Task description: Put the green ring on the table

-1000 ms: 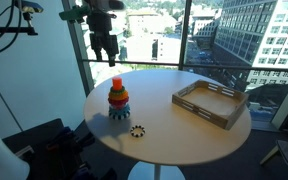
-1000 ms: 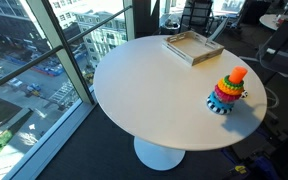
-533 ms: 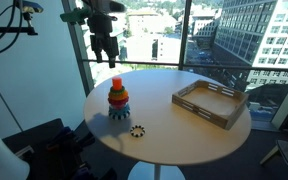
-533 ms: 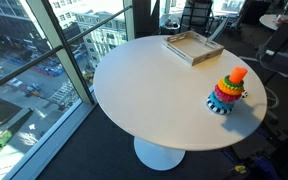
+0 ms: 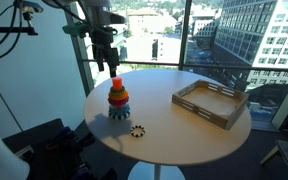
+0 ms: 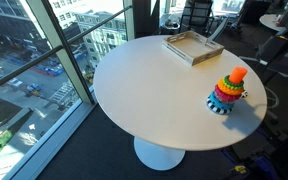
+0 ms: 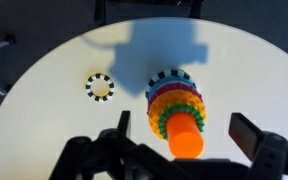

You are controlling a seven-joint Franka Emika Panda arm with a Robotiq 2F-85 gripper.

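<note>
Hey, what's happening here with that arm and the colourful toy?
A robot arm hangs with its tool open above the stack of coloured rings on the round white table. It grips nothing yet. The green ring sits on the stack, just under the orange top piece. One black-and-white ring lies loose on the table, and a wooden tray stands off to the side.

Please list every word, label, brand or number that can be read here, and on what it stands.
None: no text can be read on the ring stacker, the wooden tray, the loose black-and-white ring or the white table. The buildings outside show no legible signs.
</note>
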